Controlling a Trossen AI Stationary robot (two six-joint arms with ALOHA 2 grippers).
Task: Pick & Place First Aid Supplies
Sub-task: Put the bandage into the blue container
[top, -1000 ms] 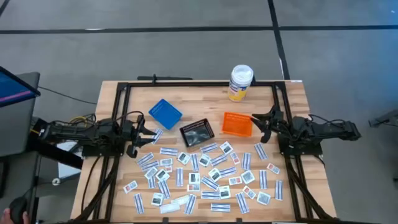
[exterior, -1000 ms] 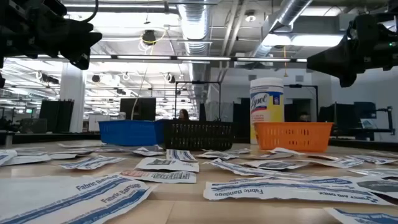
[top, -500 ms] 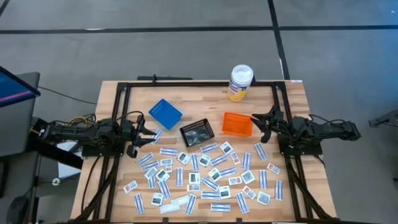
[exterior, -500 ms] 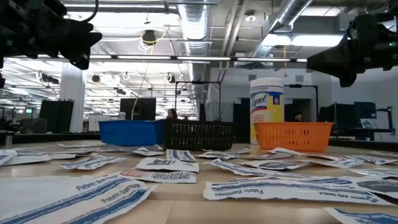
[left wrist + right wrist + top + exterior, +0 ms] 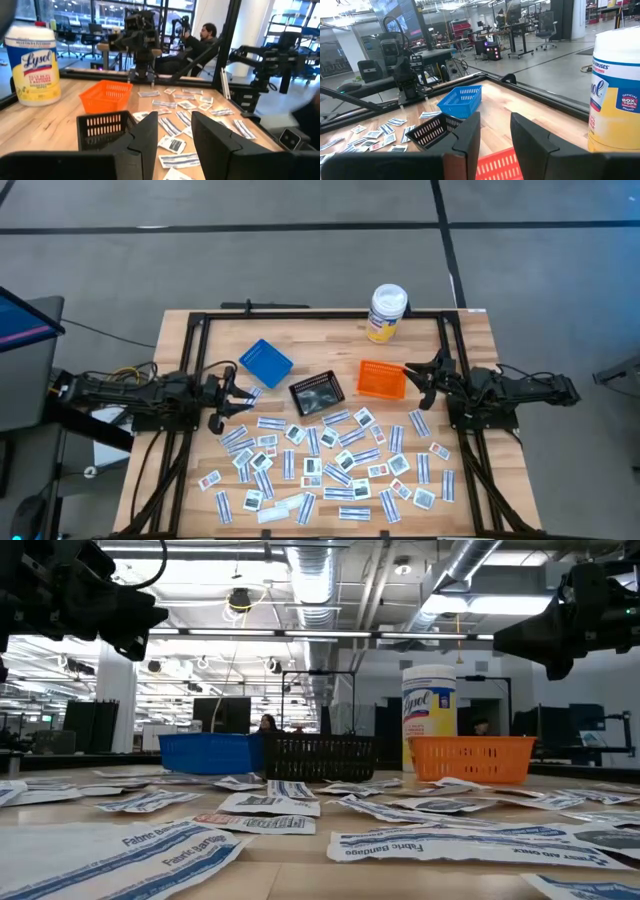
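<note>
The first aid supplies are several small flat white packets, strips with blue print and small squares, lying loose on the near half of the wooden table. They also show in the low view. My left gripper hovers at the table's left side, open, with nothing between its fingers. My right gripper hovers at the right side beside the orange basket, open and holding nothing. Both point level toward the table's middle, well above the packets.
A blue basket, a black basket and the orange basket stand in a row across the table's middle. A tall white bottle with a yellow label stands at the far edge. A black frame borders the table. People sit in the room beyond.
</note>
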